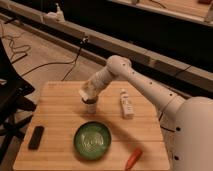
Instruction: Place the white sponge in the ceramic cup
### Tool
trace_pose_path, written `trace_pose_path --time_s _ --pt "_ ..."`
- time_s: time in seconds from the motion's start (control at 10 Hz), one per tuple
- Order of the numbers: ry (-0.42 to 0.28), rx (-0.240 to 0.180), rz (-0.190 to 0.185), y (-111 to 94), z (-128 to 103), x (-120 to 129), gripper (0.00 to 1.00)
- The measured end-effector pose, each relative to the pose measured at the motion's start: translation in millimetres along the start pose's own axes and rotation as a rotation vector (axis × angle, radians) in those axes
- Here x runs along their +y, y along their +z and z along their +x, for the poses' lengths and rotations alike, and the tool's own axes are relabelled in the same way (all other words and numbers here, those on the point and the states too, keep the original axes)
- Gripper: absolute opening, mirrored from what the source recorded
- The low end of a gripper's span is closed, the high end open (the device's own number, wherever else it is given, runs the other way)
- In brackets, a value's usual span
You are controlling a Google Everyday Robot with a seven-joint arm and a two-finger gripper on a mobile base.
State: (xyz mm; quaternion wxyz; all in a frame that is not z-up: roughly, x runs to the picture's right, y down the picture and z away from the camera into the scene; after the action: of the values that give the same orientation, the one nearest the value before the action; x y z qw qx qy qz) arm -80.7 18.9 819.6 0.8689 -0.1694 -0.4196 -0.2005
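My gripper [87, 95] is at the end of the white arm that reaches in from the right. It hangs just above the ceramic cup [90, 107], which stands upright near the middle of the wooden table [55, 110]. The cup looks shaded and its top is partly hidden by the gripper. A pale off-white block, the white sponge [85, 92], sits in the gripper right over the cup's mouth.
A green bowl [92, 140] lies in front of the cup. A white labelled tube [126, 104] lies to the cup's right. An orange-red object [133, 158] is at the front right edge and a black flat object [36, 137] at the front left. A dark chair [10, 100] stands left of the table.
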Motion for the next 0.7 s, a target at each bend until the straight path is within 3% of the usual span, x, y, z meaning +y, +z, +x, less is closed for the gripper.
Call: trace_pose_path --time_s 0.7 --pt "0.009 -0.03 -0.041 1.9 -0.8 12.7 0.76"
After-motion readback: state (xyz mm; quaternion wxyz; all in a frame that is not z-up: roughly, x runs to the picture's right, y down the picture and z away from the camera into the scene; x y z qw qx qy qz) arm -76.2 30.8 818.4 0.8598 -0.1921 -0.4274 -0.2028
